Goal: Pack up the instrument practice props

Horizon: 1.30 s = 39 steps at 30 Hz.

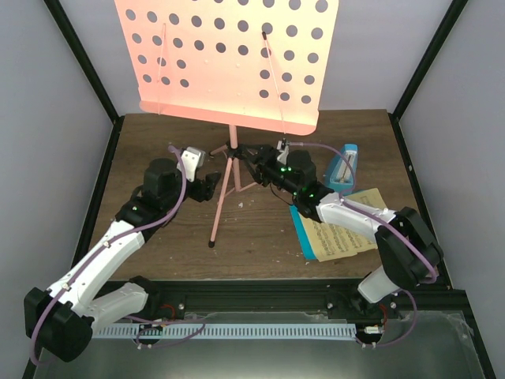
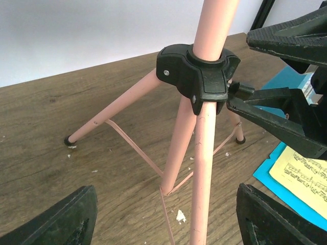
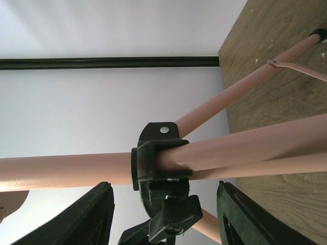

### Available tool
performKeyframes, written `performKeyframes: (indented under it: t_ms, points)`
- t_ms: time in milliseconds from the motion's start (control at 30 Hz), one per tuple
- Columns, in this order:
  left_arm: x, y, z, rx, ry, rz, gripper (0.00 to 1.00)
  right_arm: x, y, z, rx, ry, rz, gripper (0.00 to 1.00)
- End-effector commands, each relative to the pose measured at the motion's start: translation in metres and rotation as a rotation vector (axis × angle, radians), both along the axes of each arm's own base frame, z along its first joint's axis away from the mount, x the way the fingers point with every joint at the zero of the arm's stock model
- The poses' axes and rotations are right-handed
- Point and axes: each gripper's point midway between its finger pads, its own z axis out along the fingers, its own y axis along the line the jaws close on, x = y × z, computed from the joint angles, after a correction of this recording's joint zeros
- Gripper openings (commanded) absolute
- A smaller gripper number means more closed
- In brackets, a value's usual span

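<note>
Jaws gaped on both. My left gripper [image 2: 168, 206] was just left of the stand [image 2: 214, 25] (to brace it, I judged); the right gripper [image 3: 168, 204] flanked its knob [image 3: 173, 217].

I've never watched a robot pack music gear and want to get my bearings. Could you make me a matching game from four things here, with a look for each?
Things:
1 stand top
2 metronome
3 music sheets
4 leg joint

Looks:
A yellow on blue, lying flat
B black
C pink, full of round holes
D small, blue, clear front

Pairs: 1-C, 2-D, 3-A, 4-B
</note>
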Motion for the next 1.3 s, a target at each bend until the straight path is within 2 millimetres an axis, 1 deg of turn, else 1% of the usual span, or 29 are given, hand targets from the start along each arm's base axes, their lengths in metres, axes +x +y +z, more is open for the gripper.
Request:
performKeyframes:
  t_ms: [0,133,233,367,400,433,500,567,667,733,800,867,933,967,1033,1100,1267]
  points:
    - [-0.003,-0.005,0.009,-0.016,-0.016,-0.03,0.76,-0.002,0.0,0.021,0.028,-0.049,-0.01,0.54]
    - [-0.003,-0.005,0.008,-0.015,-0.015,-0.031,0.77,-0.004,0.003,0.018,0.037,-0.034,0.002,0.48]
    - [-0.003,-0.005,0.008,-0.014,-0.014,-0.03,0.77,-0.004,0.006,0.015,0.044,-0.023,0.009,0.47]
    - [-0.003,-0.005,0.007,-0.014,-0.011,-0.031,0.77,-0.004,0.01,0.013,0.053,-0.013,0.022,0.49]
    - [-0.003,-0.005,0.008,-0.015,-0.012,-0.033,0.77,-0.004,0.012,0.013,0.055,-0.013,0.028,0.47]
    - [-0.003,-0.006,0.007,-0.014,-0.011,-0.033,0.77,-0.004,0.013,0.014,0.059,-0.02,0.033,0.43]
    - [-0.003,-0.005,0.007,-0.013,-0.013,-0.032,0.77,-0.004,0.015,0.018,0.066,-0.051,0.046,0.27]
    - [-0.004,-0.005,0.007,-0.013,-0.013,-0.034,0.77,-0.003,0.017,0.019,0.064,-0.062,0.052,0.17]
    - [-0.004,-0.006,0.007,-0.014,-0.011,-0.035,0.77,-0.003,0.017,0.019,0.057,-0.068,0.051,0.07]
    - [-0.004,-0.006,0.008,-0.014,-0.013,-0.036,0.77,-0.003,0.016,0.016,0.048,-0.067,0.045,0.04]
    - [-0.004,-0.006,0.008,-0.014,-0.014,-0.035,0.77,-0.003,0.014,0.013,0.033,-0.069,0.034,0.04]
    - [-0.004,-0.006,0.008,-0.014,-0.013,-0.035,0.77,-0.003,0.012,0.009,0.019,-0.076,0.026,0.08]
    - [-0.004,-0.006,0.008,-0.014,-0.014,-0.035,0.77,-0.004,0.011,0.006,0.004,-0.09,0.023,0.09]
    - [-0.004,-0.006,0.008,-0.014,-0.014,-0.035,0.77,-0.004,0.01,0.006,-0.004,-0.105,0.022,0.12]
    - [-0.004,-0.006,0.008,-0.014,-0.014,-0.036,0.77,-0.005,0.01,0.004,-0.028,-0.131,0.025,0.2]
    - [-0.004,-0.005,0.008,-0.013,-0.014,-0.034,0.77,-0.007,0.01,0.002,-0.048,-0.146,0.026,0.25]
    - [-0.004,-0.006,0.008,-0.012,-0.014,-0.035,0.77,-0.009,0.012,0.0,-0.052,-0.173,0.045,0.25]
